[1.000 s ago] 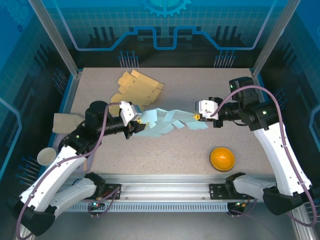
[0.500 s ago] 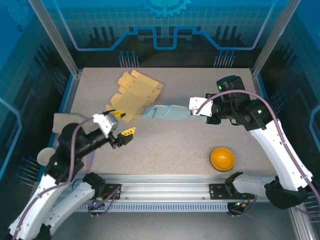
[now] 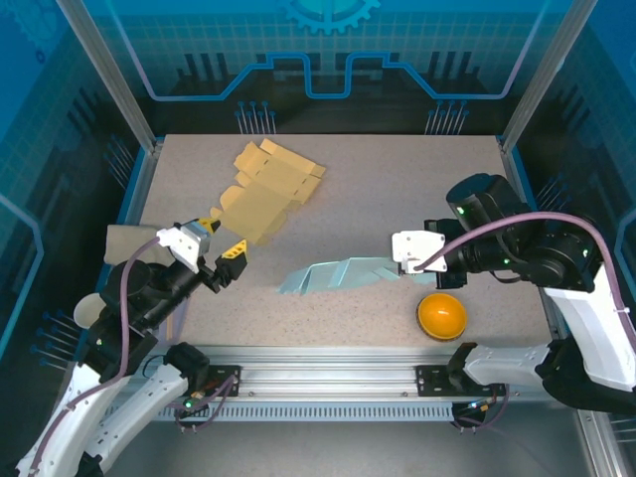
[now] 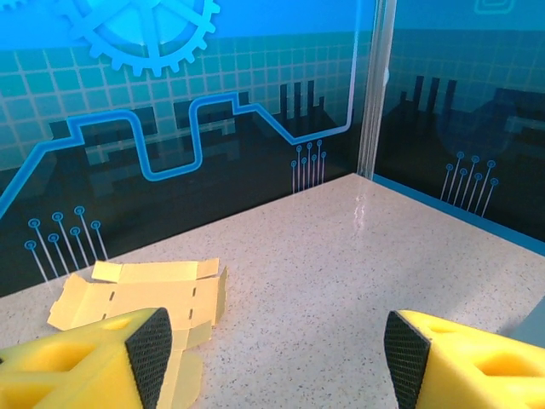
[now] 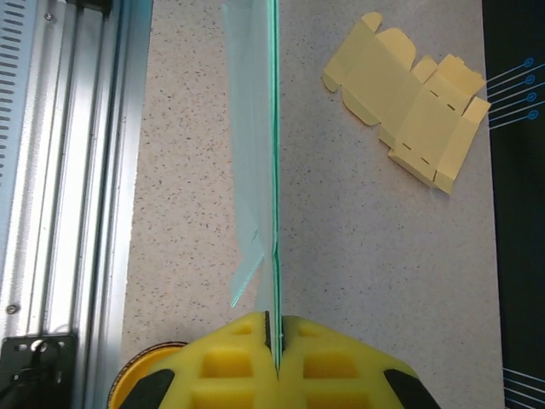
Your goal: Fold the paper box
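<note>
Found speckled table (image 3: 397,189) bearing one flat box blank. Recorded yellow blank (image 3: 270,187) lying unfolded toward the far left, untouched. Noted pale blue paper box (image 3: 333,273), likewise unfolded, held on edge near the front middle of the table. Saw right gripper (image 3: 405,252) clamped tight on the right end of that sheet, near an orange round object (image 3: 441,314). Logged left gripper (image 3: 215,255) lifted off the table, spread wide, holding nothing, well apart from the pale blue paper box.

The tabletop (image 3: 397,189) looks matt, speckled, stone-like; the pale-blue box blank (image 3: 338,273) is thin smooth paper, the yellow box blank (image 3: 268,184) matt card.
</note>
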You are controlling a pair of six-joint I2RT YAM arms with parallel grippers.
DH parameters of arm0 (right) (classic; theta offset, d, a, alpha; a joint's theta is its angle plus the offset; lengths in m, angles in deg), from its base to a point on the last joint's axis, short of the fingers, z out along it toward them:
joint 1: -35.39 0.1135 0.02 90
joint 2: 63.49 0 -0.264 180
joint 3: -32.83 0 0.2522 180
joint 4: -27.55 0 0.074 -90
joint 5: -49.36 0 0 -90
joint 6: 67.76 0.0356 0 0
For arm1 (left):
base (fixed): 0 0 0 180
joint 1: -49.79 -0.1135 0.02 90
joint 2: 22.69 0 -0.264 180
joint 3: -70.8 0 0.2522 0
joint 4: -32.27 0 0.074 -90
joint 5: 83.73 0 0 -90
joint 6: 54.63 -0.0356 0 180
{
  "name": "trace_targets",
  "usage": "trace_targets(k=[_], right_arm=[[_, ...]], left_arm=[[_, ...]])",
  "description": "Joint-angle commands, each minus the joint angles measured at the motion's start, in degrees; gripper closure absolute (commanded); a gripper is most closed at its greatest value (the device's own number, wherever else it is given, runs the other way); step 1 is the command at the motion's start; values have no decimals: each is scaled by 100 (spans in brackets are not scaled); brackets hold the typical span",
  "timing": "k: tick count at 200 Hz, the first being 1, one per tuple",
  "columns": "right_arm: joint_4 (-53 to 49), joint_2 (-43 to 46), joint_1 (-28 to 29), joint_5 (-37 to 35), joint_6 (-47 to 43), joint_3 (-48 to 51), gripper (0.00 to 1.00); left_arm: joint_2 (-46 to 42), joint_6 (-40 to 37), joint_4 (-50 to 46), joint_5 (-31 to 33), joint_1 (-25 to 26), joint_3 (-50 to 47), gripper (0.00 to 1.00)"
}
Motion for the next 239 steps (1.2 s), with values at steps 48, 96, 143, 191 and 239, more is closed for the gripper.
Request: trace_targets(k=[48, 96, 143, 191, 239], right_arm=[[-1166, -1063, 119, -612, 433, 249, 100], [-1023, -1794, -35, -1104, 191, 365, 100], [-338, -2325, -387, -1658, -301, 392, 100], [648, -2718, -760, -1540, -798, 801, 100], [2634, -2541, -1021, -1513, -1136, 2323, 100]], left_arm=[[31, 319, -150, 121, 30, 162, 30], [32, 254, -146, 135, 23, 24, 29], [132, 184, 1, 124, 27, -168, 29], [313, 157, 69, 67, 27, -285, 29], [330, 119, 83, 93, 28, -415, 29]])
